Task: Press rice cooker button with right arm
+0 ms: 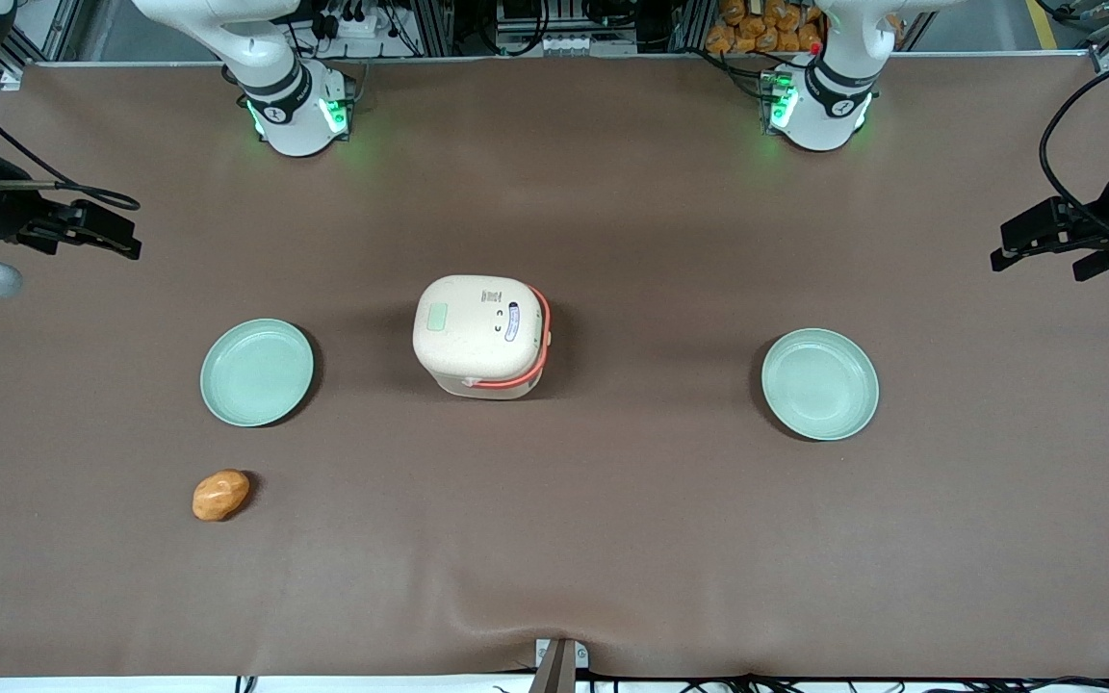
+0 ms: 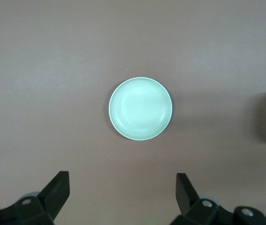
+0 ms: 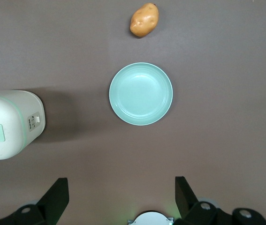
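- The rice cooker stands upright mid-table with its lid shut. Take it as the landmark for every position below.
- On its cream lid a pale green button sits toward the working arm's end, with a narrow label strip toward the coral handle band.
- The right arm's gripper hangs well apart from the cooker, at the working arm's end of the table and clear of every object.
- Its fingers are spread wide and hold nothing; the right wrist view shows both tips with bare table between them.
- Judged step: the approach has not begun, so the whole press remains to be done.
- Advice: bring the fingers together before contact, so that a single blunt tip meets the button instead of straddling it.
- Advice: travel above lid height and descend vertically onto the button. A sideways push is likely to slide or tip the light cooker.
- Route note: one green plate lies between gripper and cooker, and a potato lies nearer the front camera than that plate. Pass over both.
- A second green plate lies beside the cooker toward the parked arm's end and plays no part.
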Robot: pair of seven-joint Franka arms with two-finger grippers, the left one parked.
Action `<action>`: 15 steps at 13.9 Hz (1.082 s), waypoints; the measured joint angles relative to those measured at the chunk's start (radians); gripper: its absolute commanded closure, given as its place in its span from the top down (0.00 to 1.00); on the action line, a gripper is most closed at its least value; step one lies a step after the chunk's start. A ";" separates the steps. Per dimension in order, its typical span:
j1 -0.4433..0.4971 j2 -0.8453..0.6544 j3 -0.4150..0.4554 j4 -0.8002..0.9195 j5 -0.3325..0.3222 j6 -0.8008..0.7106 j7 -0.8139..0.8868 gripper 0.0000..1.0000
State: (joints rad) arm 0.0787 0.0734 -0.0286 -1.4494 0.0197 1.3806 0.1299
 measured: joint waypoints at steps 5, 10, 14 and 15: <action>-0.001 -0.002 -0.006 0.001 0.000 0.000 0.000 1.00; -0.003 -0.003 -0.034 0.001 0.000 -0.001 0.002 1.00; -0.003 -0.003 -0.039 0.001 -0.001 -0.002 0.002 1.00; -0.003 -0.003 -0.039 0.001 -0.001 -0.001 0.002 1.00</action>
State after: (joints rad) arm 0.0759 0.0708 -0.0674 -1.4484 0.0188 1.3791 0.1314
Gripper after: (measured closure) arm 0.000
